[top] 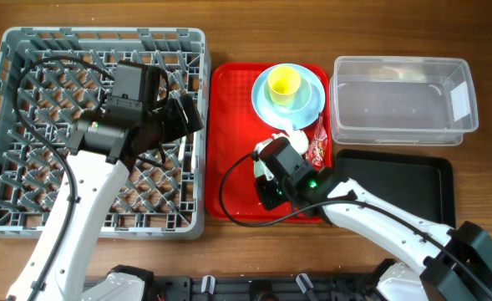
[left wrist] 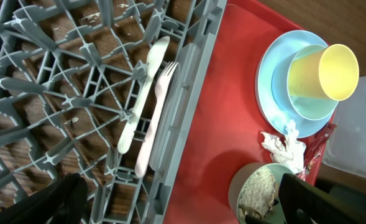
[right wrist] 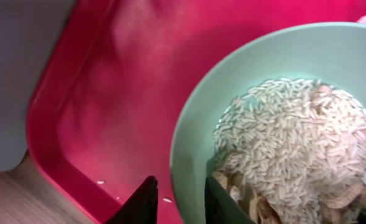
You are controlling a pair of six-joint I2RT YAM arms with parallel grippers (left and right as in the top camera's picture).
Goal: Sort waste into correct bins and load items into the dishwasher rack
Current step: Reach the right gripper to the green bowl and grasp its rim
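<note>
REMOTE DESK: My right gripper (right wrist: 181,198) straddles the rim of the mint bowl (right wrist: 198,118). One fingertip is outside the wall and the other is inside, at the edge of the rice (right wrist: 294,143). The fingers stand narrowly apart with the rim between them, and I cannot tell whether they pinch it. The bowl sits on the red tray (left wrist: 220,124), with a few loose grains on the tray just outside the outer finger.

Just beyond this gripper lie the napkin (left wrist: 285,146) and the wrapper (top: 319,150), touching each other. Past them, the cup (left wrist: 325,71) sits in the blue bowl (left wrist: 297,106) on the plate (left wrist: 265,74). The tub (top: 396,63) stands off to the gripper's right, and the black tray (top: 396,180) lies beside its arm.

My left gripper (top: 187,113) hangs over the rack (top: 3,125) at the edge nearest the red tray. Its fingers are spread wide with nothing between them. Ahead of it, the knife (left wrist: 142,93) and fork (left wrist: 158,115) lie side by side inside the rack, along that same wall.
</note>
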